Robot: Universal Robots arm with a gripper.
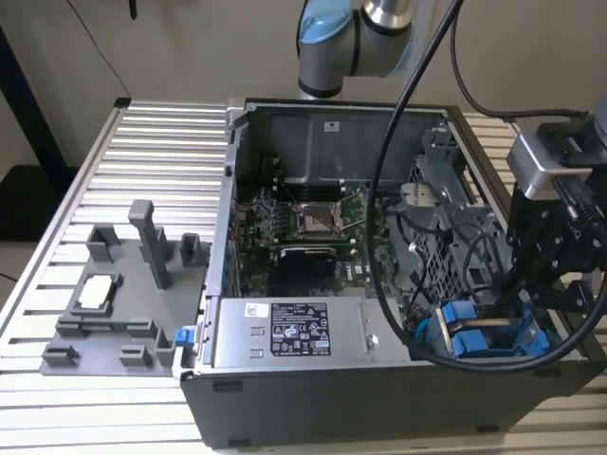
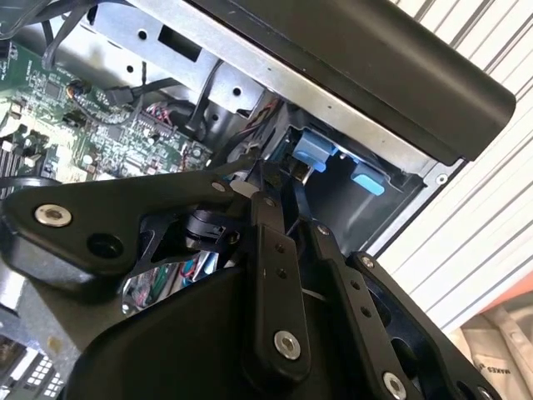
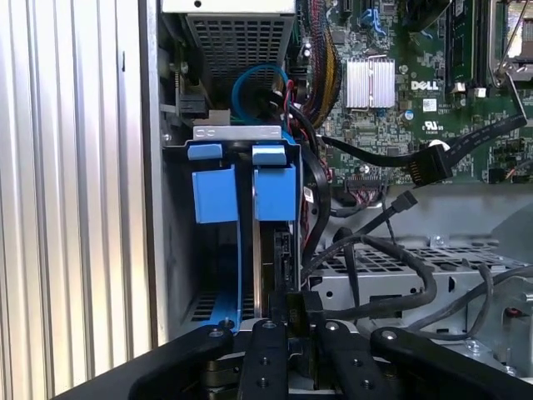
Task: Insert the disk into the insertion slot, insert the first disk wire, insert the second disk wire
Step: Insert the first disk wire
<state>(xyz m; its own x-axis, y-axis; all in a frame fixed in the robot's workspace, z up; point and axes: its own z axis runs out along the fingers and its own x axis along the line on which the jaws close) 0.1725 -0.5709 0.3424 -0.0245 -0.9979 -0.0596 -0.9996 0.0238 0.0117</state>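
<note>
The disk [image 3: 275, 193] stands edge-on in the insertion slot [image 3: 176, 250] at the corner of the open computer case, its bright blue carrier tab at the far end. My gripper [image 3: 290, 323] is at the disk's near end, its fingers [image 3: 265, 342] drawn in close on either side of it. In the exterior view the gripper [image 1: 531, 299] hangs over the blue carrier [image 1: 486, 339] on the case's right. Two loose black disk wires with plugs [image 3: 429, 158] [image 3: 405, 198] lie free beside the bay. In the second wrist view the blue tab [image 2: 312, 150] sits just past the gripper [image 2: 275, 187].
A second blue tab [image 3: 215, 196] sits beside the disk in the bay. A grey labelled power-supply box [image 1: 285, 332] and the motherboard [image 1: 313, 227] lie inside the case. Black cables [image 3: 375, 258] crowd the drive cage. A grey fixture [image 1: 114, 303] stands on the slatted table [image 1: 142, 142].
</note>
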